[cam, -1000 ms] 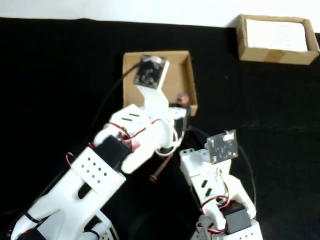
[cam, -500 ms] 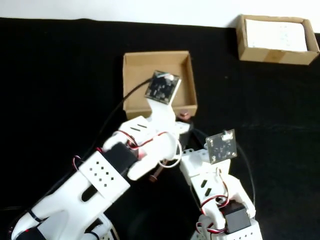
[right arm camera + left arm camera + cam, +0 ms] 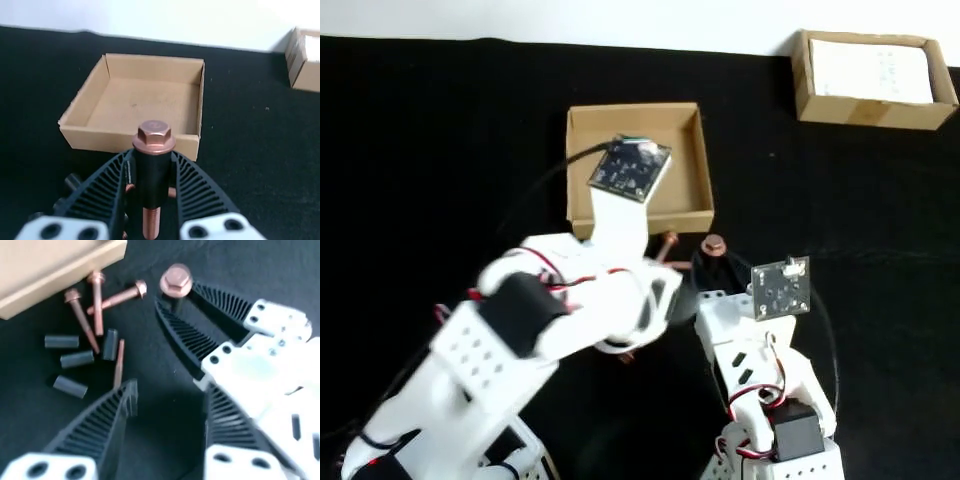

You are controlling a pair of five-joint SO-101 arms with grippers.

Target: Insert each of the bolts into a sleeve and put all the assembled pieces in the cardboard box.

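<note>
Your right gripper (image 3: 151, 162) pinches a black sleeve (image 3: 150, 185) with a copper bolt (image 3: 154, 136) standing upright through it, head on top, just short of the cardboard box (image 3: 115, 140). This piece looks assembled. The next move calls for carrying it over the near wall and releasing it inside. Your left gripper (image 3: 167, 405) hangs with its fingers spread above the loose bolts (image 3: 97, 300) and spare sleeves (image 3: 76, 359) on the black table (image 3: 30, 410) beside the box.

no readable print on the cardboard box (image 3: 685, 221) or the white sheet (image 3: 872, 68).
</note>
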